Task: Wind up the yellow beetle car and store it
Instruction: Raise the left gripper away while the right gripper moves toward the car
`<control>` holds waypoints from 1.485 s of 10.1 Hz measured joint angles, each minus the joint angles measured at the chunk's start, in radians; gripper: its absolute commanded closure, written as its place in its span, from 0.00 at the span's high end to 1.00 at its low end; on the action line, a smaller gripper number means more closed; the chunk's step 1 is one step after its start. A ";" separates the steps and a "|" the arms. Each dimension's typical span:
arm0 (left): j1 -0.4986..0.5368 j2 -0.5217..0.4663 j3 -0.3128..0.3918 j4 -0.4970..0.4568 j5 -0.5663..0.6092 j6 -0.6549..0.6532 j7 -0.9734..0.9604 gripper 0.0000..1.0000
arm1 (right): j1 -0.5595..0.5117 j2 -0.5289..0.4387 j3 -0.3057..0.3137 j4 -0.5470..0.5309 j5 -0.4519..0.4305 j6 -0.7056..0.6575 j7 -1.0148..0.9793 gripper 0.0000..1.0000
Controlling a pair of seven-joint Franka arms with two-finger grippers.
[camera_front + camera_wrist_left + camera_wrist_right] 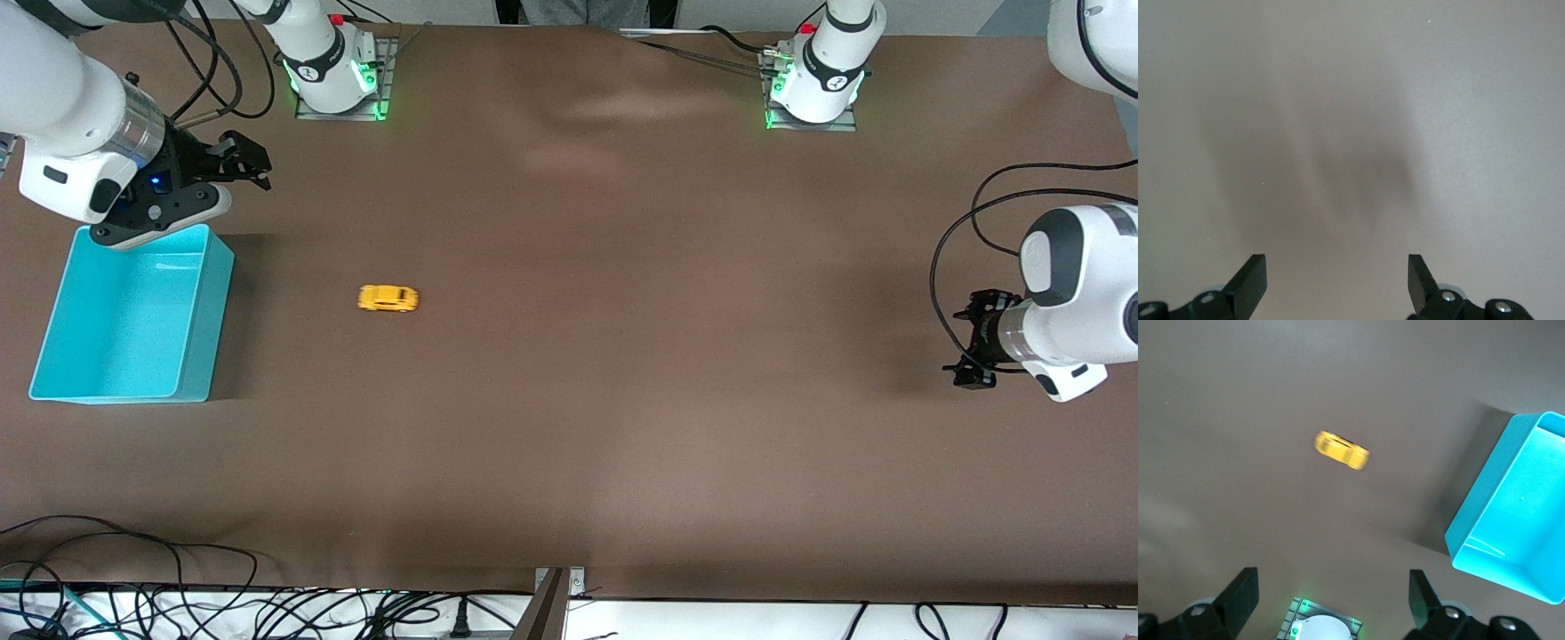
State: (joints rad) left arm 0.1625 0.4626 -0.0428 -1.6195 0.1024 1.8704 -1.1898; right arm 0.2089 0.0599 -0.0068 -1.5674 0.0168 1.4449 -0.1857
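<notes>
The yellow beetle car [388, 299] stands on its wheels on the brown table, a short way from the turquoise bin [218, 293] toward the left arm's end. It also shows in the right wrist view [1341, 451], blurred, with the bin [1478, 500] beside it. My right gripper [258, 164] is open and empty, up over the table by the bin's corner farthest from the front camera; its jaws [1331, 579] stand wide apart. My left gripper [962, 348] is open and empty over bare table at the left arm's end [1337, 261].
The bin is empty inside. The right arm's base [333, 62] and the left arm's base [818, 76] stand at the table's edge farthest from the front camera. Cables [178, 587] lie along the edge nearest the front camera.
</notes>
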 measured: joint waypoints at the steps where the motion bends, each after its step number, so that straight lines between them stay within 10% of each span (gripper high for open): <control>1: 0.000 0.000 0.000 0.034 0.000 -0.046 0.070 0.97 | -0.001 0.001 -0.002 0.000 0.000 0.001 0.000 1.00; 15: -0.018 -0.070 -0.115 0.372 -0.025 -0.277 0.793 1.00 | -0.039 0.006 -0.015 0.000 -0.001 0.040 0.024 1.00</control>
State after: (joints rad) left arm 0.1445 0.3928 -0.1576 -1.2471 0.0777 1.5931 -0.3972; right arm 0.1700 0.0656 -0.0220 -1.5673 0.0162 1.4847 -0.1614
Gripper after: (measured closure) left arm 0.000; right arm 0.000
